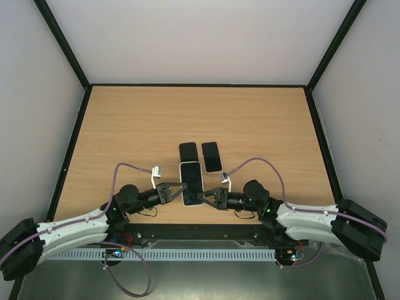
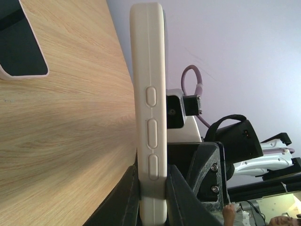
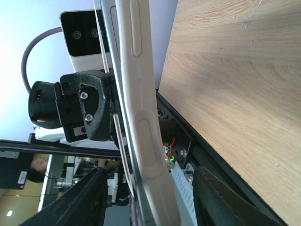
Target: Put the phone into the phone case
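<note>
Top external view: white phone case (image 1: 190,183) sits near the table's (image 1: 125,125) front edge, btwn both arms. Left gripper (image 1: 178,189) is clamped on its left side edge, fingers (image 2: 127,200) pinching just below the side buttons. Right gripper (image 1: 204,197) straddles the opposite edge w/ gaps, not gripping. Beyond the case lie a black slab (image 1: 187,152) and a pale-rimmed slab (image 1: 212,156); can't tell which is the phone.

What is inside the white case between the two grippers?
Seen from above, a dark surface fills the case. Whether it is a phone or lining cannot be told; the wrist cameras show only its edges.
</note>
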